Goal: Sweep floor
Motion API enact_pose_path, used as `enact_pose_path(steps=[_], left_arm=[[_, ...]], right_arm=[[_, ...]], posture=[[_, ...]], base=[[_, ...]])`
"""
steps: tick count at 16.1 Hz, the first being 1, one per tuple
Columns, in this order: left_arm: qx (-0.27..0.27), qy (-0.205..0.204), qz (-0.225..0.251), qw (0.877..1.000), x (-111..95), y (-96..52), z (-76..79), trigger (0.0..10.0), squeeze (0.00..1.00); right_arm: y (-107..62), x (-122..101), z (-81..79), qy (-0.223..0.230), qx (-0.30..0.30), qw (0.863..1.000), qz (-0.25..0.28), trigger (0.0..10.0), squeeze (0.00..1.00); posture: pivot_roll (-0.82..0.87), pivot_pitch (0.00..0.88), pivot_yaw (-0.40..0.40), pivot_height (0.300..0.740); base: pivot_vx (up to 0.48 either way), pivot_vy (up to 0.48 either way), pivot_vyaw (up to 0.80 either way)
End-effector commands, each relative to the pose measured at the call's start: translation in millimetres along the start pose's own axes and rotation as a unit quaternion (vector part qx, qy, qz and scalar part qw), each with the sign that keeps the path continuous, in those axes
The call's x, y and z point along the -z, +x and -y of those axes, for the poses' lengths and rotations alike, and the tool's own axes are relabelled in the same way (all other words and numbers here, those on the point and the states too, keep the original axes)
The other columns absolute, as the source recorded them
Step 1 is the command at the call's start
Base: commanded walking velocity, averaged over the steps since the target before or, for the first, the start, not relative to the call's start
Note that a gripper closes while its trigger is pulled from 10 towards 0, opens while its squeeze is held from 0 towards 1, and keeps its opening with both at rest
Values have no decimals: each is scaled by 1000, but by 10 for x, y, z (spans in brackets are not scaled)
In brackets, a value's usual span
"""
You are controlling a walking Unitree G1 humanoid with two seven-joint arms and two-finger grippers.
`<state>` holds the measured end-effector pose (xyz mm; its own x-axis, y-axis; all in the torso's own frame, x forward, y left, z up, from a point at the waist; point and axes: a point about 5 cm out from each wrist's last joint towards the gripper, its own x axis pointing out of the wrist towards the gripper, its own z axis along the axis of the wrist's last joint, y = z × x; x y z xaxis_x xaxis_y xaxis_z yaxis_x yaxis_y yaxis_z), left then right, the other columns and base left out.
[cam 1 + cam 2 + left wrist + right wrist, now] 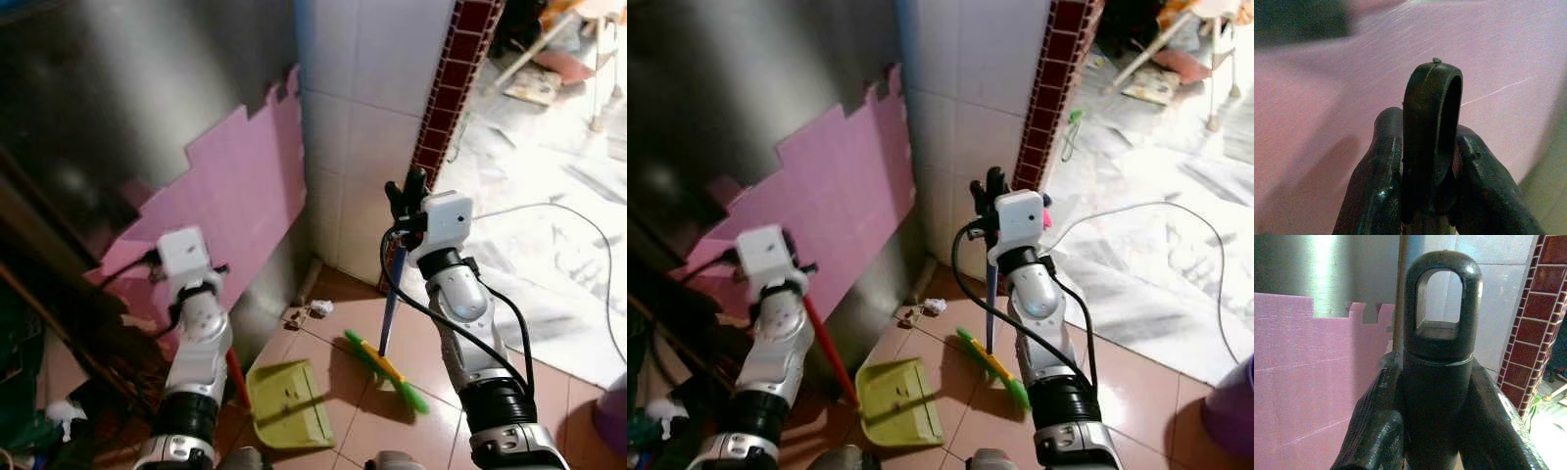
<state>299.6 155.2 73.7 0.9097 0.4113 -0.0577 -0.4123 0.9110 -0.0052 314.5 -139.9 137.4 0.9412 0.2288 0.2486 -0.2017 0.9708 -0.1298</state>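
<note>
My right gripper (1437, 401) is shut on the black looped top (1442, 333) of a broom's blue handle (392, 299), held upright in front of the white tiled corner. The broom's green and yellow head (387, 370) rests on the brown floor tiles. My left gripper (1430, 166) is shut on the black loop end (1432, 122) of the dustpan's red stick (828, 357), close to the pink board. The yellow-green dustpan (289, 401) sits on the floor left of the broom head. Small scraps of litter (309, 311) lie in the corner beyond both.
A pink foam board (245, 186) leans on a steel surface at the left. White wall tiles (367, 127) and a dark red tiled column (451, 88) form the corner. A white cable (568, 211) crosses the marble floor; a purple tub (612, 411) sits far right. Clutter (39, 392) fills the left.
</note>
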Motion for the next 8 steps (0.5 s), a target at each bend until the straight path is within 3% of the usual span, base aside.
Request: enact_pose_path(steps=[1,4,8], left_arm=[[-3,-1,1,1000,-24,-4,28,10000,0],[17,22,26,999,-77,-51,125,10000,0],[47,5,19,999,-80,-84,191,10000,0]], right_arm=[[68,-127,4,10,-6,1000,23,10000,0],[103,-152,2,1,-40,999,31,10000,0],[155,-210,48,7,-39,999,31,10000,0]], posture=[[-102,0,30,740],[-93,0,31,740],[-105,0,34,740]], base=[[0,0,0],[0,0,0],[0,0,0]])
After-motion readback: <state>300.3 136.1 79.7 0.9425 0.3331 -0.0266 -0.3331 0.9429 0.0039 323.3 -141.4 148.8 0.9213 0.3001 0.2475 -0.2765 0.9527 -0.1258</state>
